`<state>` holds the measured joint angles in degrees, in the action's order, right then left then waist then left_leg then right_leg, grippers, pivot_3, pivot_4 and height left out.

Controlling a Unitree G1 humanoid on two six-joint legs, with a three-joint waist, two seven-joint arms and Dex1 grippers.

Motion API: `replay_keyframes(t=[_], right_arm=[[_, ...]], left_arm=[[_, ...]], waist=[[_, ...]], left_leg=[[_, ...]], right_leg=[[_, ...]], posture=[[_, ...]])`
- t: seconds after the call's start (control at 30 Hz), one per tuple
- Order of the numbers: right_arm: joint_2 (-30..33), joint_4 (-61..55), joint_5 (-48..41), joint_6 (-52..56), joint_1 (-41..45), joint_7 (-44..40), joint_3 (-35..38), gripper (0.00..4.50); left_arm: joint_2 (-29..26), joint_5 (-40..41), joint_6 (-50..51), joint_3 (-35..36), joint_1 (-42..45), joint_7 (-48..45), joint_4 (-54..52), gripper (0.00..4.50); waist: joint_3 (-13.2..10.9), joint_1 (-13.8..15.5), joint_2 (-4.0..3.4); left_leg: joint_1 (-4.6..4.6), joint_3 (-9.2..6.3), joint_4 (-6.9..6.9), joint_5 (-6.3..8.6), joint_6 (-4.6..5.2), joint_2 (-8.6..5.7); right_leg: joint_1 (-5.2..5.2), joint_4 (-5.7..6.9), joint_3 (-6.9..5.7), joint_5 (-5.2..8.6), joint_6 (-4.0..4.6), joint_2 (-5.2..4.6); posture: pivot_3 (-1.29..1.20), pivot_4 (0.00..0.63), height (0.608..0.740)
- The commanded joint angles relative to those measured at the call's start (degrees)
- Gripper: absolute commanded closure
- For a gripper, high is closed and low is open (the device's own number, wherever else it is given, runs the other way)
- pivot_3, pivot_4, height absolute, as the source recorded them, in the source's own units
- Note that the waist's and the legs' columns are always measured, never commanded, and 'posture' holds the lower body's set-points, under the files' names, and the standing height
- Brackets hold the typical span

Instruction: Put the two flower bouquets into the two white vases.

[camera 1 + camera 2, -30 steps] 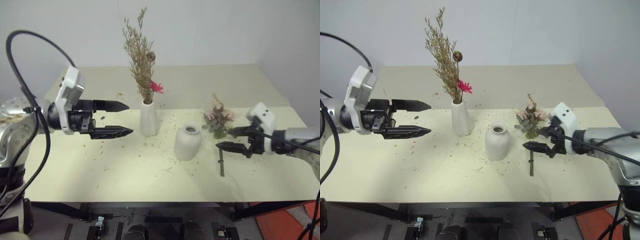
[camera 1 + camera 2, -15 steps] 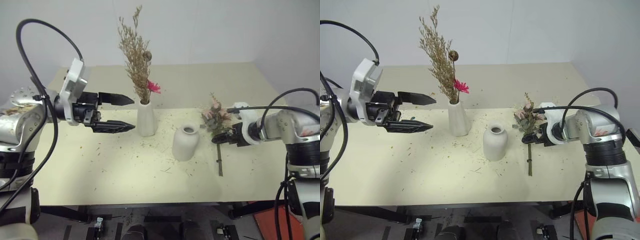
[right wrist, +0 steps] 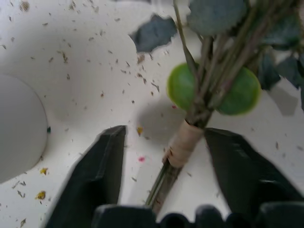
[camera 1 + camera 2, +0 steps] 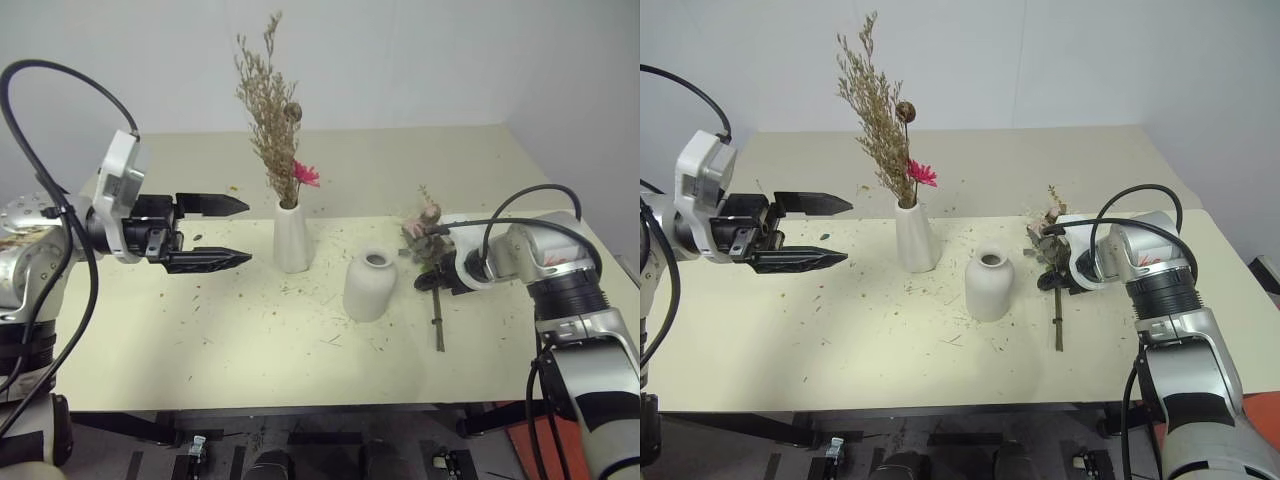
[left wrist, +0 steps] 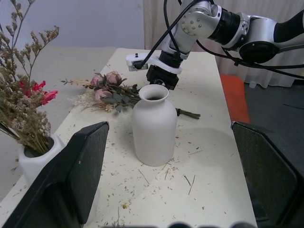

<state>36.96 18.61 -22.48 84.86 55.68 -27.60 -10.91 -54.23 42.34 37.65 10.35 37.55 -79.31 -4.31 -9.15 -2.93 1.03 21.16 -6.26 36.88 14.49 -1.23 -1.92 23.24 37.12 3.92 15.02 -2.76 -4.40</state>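
Note:
The thin dry-grass bouquet with its magenta flower stands in the tall slim white vase. To its right the shorter rounded white vase stands empty. The pale pink rose bouquet lies flat on the table just right of the round vase, stem toward the front edge. My right gripper points down over it, open, one finger on each side of the tan-taped stem, with gaps on both sides. My left gripper hovers open and empty left of the tall vase.
Dry plant crumbs litter the cream table. A seam marks a second tabletop behind. The right arm's black cable loops above the wrist. An orange-red object sits on the floor at the front right.
My right gripper came forward and down onto the rose bouquet's stem, turning to point downward, and its fingers narrowed around the stem. The left gripper stayed open and about where it was.

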Motion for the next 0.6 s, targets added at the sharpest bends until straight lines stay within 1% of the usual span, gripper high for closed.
replay_keyframes(t=[0.03, 0.1, 0.13, 0.17, 0.27, 0.37, 0.47, 0.53, 0.6], right_arm=[[0.1, -0.9, 1.1, -1.4, 0.3, -0.4, 0.7, 2.99], [0.1, -1.2, 1.5, -1.5, -0.3, -0.2, 1.2, 3.63], [0.2, -1.4, 1.7, -1.4, -0.7, 0.0, 1.6, 4.03], [0.1, -1.6, 2.0, -1.1, -1.1, 0.5, 2.0, 4.25], [-0.3, -2.3, 3.1, -1.4, -2.8, 2.6, 4.0, 4.30], [-0.3, -3.6, 3.5, -2.9, -4.4, 4.4, 7.8, 4.30], [-1.2, -5.5, 3.0, -4.5, -4.9, 6.6, 14.8, 4.30], [-1.0, -9.4, 2.1, -9.4, -5.7, 7.3, 20.9, 4.30], [-1.0, -13.1, 1.7, -13.8, -7.1, 7.4, 24.0, 4.30]], left_arm=[[-1.2, 1.3, 0.1, 2.6, -0.5, 0.7, -2.1, 0.00], [-1.3, 1.5, 0.2, 2.8, -0.9, 1.1, -2.2, 0.00], [-1.3, 1.7, 0.3, 3.0, -1.1, 1.5, -2.2, 0.00], [-1.2, 1.9, 0.5, 3.2, -1.3, 1.7, -2.3, 0.00], [-1.2, 2.2, 0.9, 3.8, -2.2, 2.3, -2.9, 0.00], [-1.2, 2.5, 1.6, 4.5, -3.3, 3.3, -3.5, 0.00], [-1.1, 3.2, 2.3, 5.6, -4.5, 4.5, -4.0, 0.00], [-0.8, 3.8, 2.4, 6.7, -6.0, 5.2, -4.6, 0.00], [-0.7, 4.4, 2.4, 7.3, -7.0, 5.5, -4.9, 0.00]], waist=[[0.0, 0.0, 0.00], [0.0, 0.0, 0.00], [0.0, 0.0, 0.00], [0.0, 0.0, 0.00], [0.0, 0.0, -0.01], [0.0, 0.1, -0.01], [0.0, 0.2, -0.01], [0.0, 0.3, -0.01], [0.0, 0.3, -0.02]], left_leg=[[0.00, 0.00, 0.00, 0.00, 0.00, 0.00], [-0.01, 0.00, 0.00, 0.00, 0.00, 0.01], [-0.01, 0.00, 0.00, 0.00, 0.00, 0.01], [-0.02, 0.00, 0.00, 0.00, 0.00, 0.01], [-0.03, 0.00, 0.01, 0.00, 0.00, 0.01], [-0.03, 0.00, 0.01, 0.00, 0.00, 0.00], [-0.03, 0.00, 0.01, 0.00, 0.00, 0.01], [-0.02, 0.00, 0.01, 0.00, 0.00, 0.00], [-0.02, 0.00, -0.03, 0.00, 0.00, 0.01]], right_leg=[[0.00, 0.00, 0.00, 0.00, 0.00, 0.00], [0.00, 0.00, 0.00, 0.00, 0.00, 0.01], [0.00, -0.01, 0.00, 0.00, 0.00, 0.01], [0.00, 0.00, 0.00, 0.00, 0.00, 0.01], [-0.01, -0.01, 0.00, 0.00, 0.00, 0.01], [-0.02, -0.01, 0.00, 0.00, 0.00, 0.01], [-0.01, 0.00, 0.00, 0.00, 0.00, 0.00], [0.00, 0.00, 0.00, 0.00, 0.00, 0.00], [0.01, 0.00, 0.00, 0.00, 0.00, 0.00]], posture=[[0.00, 0.150, 0.740], [0.00, 0.150, 0.740], [0.00, 0.150, 0.740], [0.00, 0.150, 0.740], [0.00, 0.150, 0.740], [0.00, 0.150, 0.740], [0.00, 0.150, 0.740], [0.00, 0.150, 0.740], [0.00, 0.150, 0.740]])
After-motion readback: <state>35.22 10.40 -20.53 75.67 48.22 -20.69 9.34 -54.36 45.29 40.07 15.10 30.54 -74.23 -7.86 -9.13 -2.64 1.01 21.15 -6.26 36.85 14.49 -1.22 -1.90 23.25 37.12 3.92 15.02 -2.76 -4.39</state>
